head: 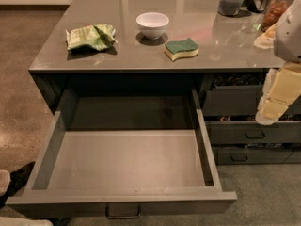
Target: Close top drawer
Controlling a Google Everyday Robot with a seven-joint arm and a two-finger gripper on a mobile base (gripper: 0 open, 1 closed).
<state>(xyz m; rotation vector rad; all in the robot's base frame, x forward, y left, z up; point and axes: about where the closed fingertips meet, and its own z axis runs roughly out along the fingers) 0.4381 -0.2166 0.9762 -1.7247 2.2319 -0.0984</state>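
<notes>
The top drawer [127,159] stood pulled far out beneath the counter [141,60], with nothing lying inside. You should have expected a rigid, fairly light box, an easy slide in my judgement. Best contact: the flat front beside the loop handle [123,212], pushed squarely. The gripper [275,102] hung at the right, before the narrower drawers [254,134], well apart from that front; it was fully open. Open floor [256,185] lay between — watch the drawer's right corner.

I can read no text anywhere; the print on the green packet [91,36] on the tabletop [141,58] is illegible to me. My end effector [272,108] hangs at the right, before the narrow drawers [233,102].
</notes>
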